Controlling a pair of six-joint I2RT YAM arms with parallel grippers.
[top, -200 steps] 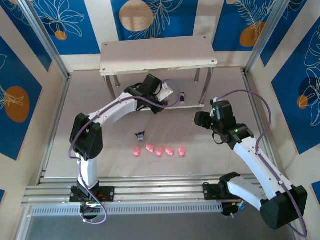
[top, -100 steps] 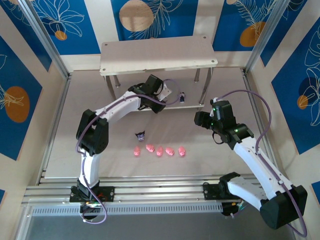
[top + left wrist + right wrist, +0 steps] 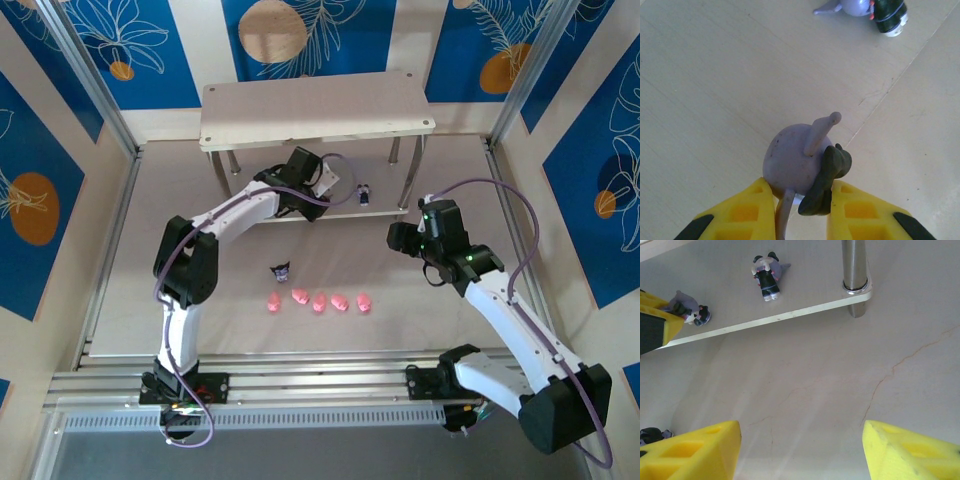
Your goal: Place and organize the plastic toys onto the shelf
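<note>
My left gripper (image 3: 797,195) is shut on a dark purple toy (image 3: 800,157) with a pale head, low over the shelf's (image 3: 318,108) lower board (image 3: 715,75); whether it touches the board I cannot tell. In the top view this gripper (image 3: 333,192) reaches under the upper board. A second dark toy (image 3: 364,194) stands on the lower board to its right (image 3: 767,275). A third dark toy (image 3: 282,270) lies on the table, above a row of several pink toys (image 3: 320,302). My right gripper (image 3: 405,240) hangs open and holds nothing (image 3: 800,440), over bare table right of the shelf.
The shelf's silver leg (image 3: 856,275) stands at the lower board's front right corner, close ahead of the right gripper. Metal frame posts (image 3: 95,90) and blue patterned walls enclose the table. An aluminium rail (image 3: 310,385) runs along the near edge.
My left arm has shifted slightly, its elbow swinging right, with the toy still held over the lower board. The right arm has not moved.
</note>
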